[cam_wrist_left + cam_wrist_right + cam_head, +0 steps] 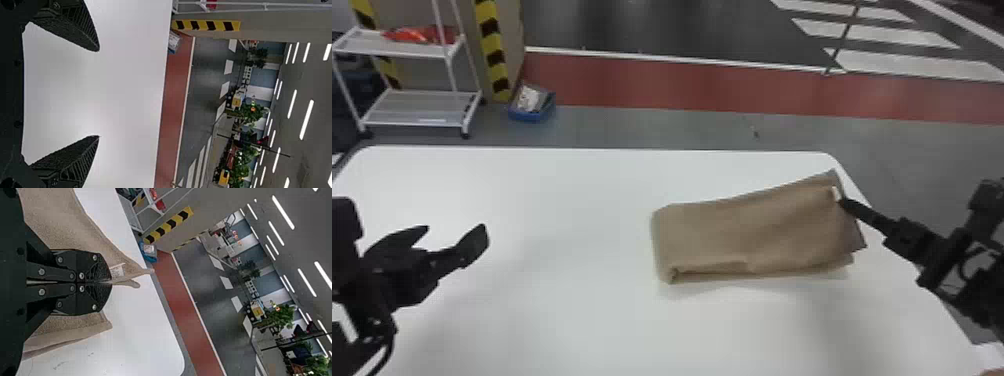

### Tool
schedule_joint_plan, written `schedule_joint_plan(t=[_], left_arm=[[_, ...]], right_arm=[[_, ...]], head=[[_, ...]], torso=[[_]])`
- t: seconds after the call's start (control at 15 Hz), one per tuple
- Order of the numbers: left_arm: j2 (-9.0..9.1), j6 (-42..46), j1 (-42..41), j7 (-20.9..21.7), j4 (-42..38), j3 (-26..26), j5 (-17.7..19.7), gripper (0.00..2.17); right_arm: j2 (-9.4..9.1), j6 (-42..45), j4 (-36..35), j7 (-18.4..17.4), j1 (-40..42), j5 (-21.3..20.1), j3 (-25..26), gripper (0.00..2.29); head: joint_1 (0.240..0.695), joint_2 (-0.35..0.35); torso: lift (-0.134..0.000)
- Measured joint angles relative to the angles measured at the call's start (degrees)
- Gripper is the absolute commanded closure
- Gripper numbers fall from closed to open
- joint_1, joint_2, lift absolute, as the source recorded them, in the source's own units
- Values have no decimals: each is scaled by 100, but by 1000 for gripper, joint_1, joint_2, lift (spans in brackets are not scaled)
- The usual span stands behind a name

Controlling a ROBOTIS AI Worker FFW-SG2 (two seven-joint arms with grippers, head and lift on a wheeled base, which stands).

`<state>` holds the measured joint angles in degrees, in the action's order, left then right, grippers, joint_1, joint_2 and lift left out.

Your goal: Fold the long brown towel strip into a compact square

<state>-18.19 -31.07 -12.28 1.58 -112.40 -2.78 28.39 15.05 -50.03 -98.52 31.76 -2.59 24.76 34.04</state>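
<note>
The brown towel (752, 230) lies folded in layers on the right part of the white table, its right end raised a little. At that end my right gripper (842, 201) holds the towel's edge beside a small white tag. In the right wrist view the right gripper (110, 282) is shut on the towel (58, 219), cloth sticking out past its fingertips. Over the table's left side, well apart from the towel, is my left gripper (452, 235), open. The left wrist view has the left gripper (98, 94) with its fingers wide apart and only table between them.
The white table (542, 200) has rounded far corners, and its right edge runs beneath the right arm. On the floor beyond stand a white cart (407, 50) and a blue bin (532, 107), near a pillar with yellow and black stripes.
</note>
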Motion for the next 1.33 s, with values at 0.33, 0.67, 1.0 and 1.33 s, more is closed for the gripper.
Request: schedule_joint_plan(t=[0.33, 0.67, 1.0, 1.33], left_arm=[[0, 0, -3, 0, 22, 4, -11, 100], [-20, 0, -42, -1, 16, -30, -10, 107], [136, 115, -14, -215, -89, 412, 83, 100], [753, 194, 719, -176, 540, 1379, 129, 215]], right_arm=[[153, 14, 815, 149, -236, -570, -158, -1], [-115, 798, 640, 110, 25, -900, 162, 63], [-209, 1350, -285, 334, 724, -375, 847, 66], [-608, 1819, -797, 984, 1709, 179, 1490, 90]], head=[[695, -210], [695, -235], [695, -317], [695, -350]], torso=[[-124], [-124], [-124], [-124]])
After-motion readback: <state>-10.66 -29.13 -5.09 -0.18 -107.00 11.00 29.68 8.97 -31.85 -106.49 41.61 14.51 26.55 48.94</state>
